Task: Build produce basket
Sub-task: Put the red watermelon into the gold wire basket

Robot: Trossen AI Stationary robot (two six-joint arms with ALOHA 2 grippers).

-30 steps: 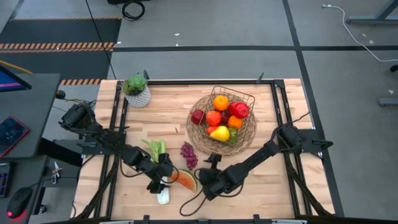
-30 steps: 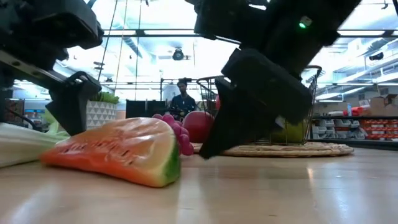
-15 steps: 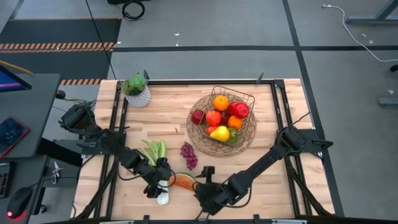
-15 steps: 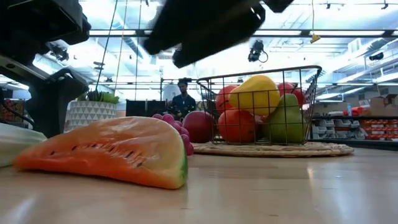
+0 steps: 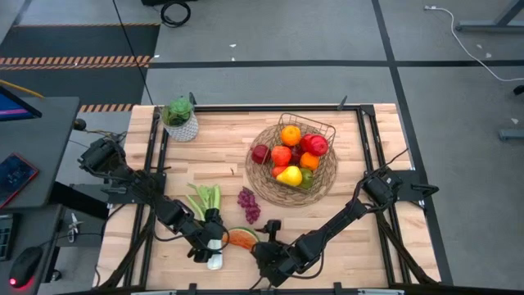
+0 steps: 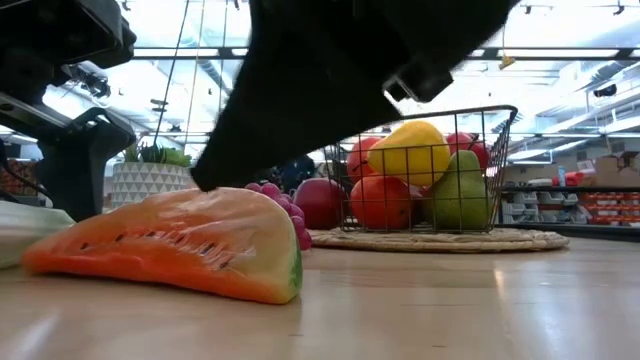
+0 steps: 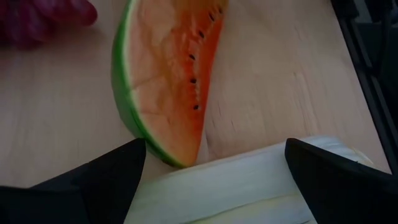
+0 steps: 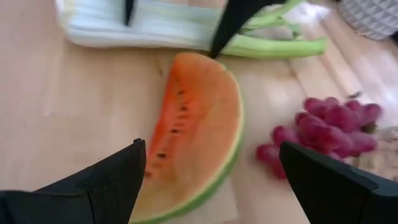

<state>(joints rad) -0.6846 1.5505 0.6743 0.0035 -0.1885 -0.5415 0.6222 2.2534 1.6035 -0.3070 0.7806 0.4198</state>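
Observation:
The brown wire basket [image 5: 291,160] stands at the table's far right middle and holds apples, oranges, a lemon and a pear. Outside it lie the purple grapes [image 5: 247,205], the watermelon slice [image 8: 193,137] and the long leek [image 5: 210,225]. My left gripper [image 7: 214,144] is open, tilted down, with both fingers above the leek's white end [image 7: 217,186]. My right gripper [image 8: 211,144] is open and low near the front edge. It points at the watermelon slice, which shows between its fingers.
A white netted pot with a green plant [image 5: 180,119] stands at the far left corner. Black rails [image 5: 372,164] run along the table's sides. Bare wood lies to the right of the right arm. A person shows far off in the room behind.
My right gripper has gone toward the table's left and near edge, up to the watermelon slice, tipping as it went. The slice has slid a little on the table. My left gripper has crept slightly along the leek toward the near edge. Both stay open.

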